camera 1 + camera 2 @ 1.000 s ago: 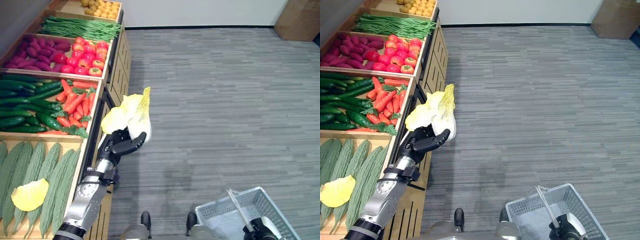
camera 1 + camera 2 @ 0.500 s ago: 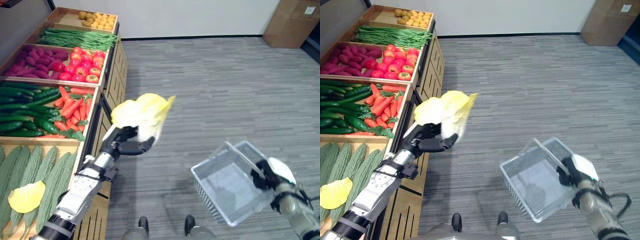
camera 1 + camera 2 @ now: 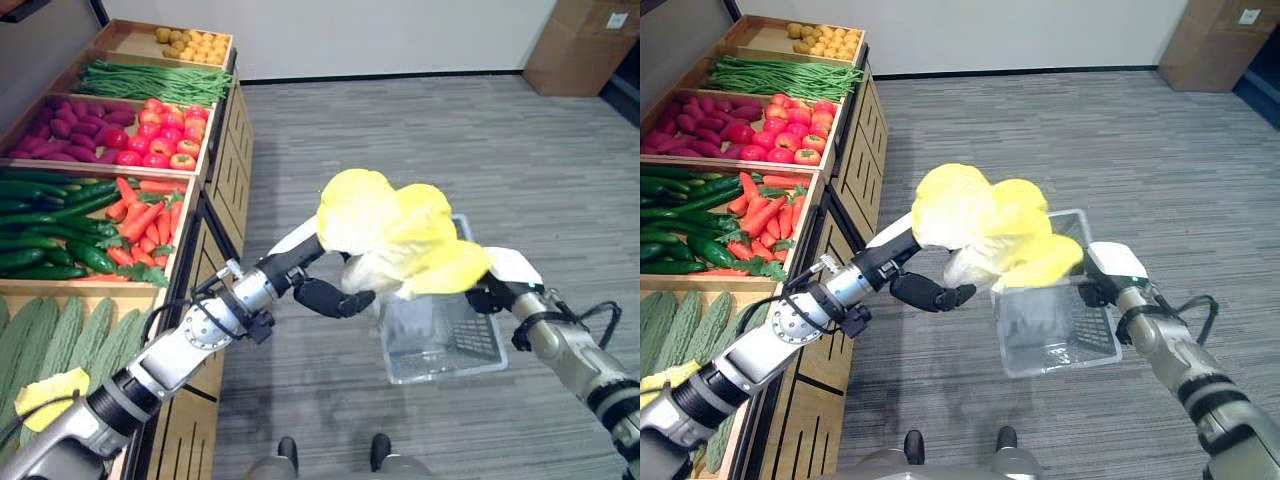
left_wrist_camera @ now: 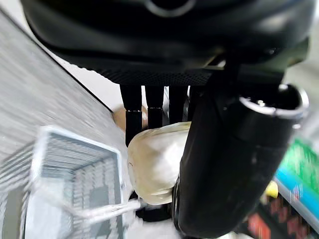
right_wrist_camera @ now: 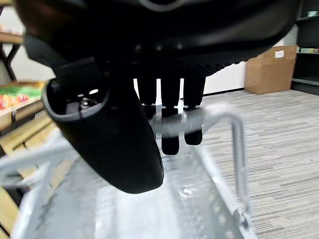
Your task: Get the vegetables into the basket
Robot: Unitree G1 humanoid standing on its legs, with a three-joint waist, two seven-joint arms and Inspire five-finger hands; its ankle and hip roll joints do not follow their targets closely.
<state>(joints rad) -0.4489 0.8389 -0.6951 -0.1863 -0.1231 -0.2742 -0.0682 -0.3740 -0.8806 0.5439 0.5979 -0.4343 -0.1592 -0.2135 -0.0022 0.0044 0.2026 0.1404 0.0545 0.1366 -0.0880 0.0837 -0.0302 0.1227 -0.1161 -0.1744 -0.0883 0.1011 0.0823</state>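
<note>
A yellow leafy cabbage [image 3: 400, 232] hangs over the far rim of a grey wire basket [image 3: 440, 340]. My left hand [image 3: 330, 296] is curled round its pale stem [image 4: 152, 167], reaching out from the vegetable stand. My right hand [image 3: 495, 290] is shut on the basket's handle [image 5: 209, 122] and holds the basket above the floor. The cabbage's leaves hide the basket's far rim. In the right eye view the cabbage [image 3: 985, 220] sits above the basket [image 3: 1055, 330].
A wooden stand at the left holds crates of bitter gourds [image 3: 60, 330], cucumbers [image 3: 45, 220], carrots [image 3: 150, 205], tomatoes [image 3: 165, 130], green beans [image 3: 150, 80] and potatoes [image 3: 195, 42]. A loose yellow leaf [image 3: 45, 395] lies on the gourds. Cardboard box [image 3: 575, 45] far right.
My left hand has swung the cabbage rightward from beside the stand to over the basket. My right hand has lifted the basket up and leftward under it.
</note>
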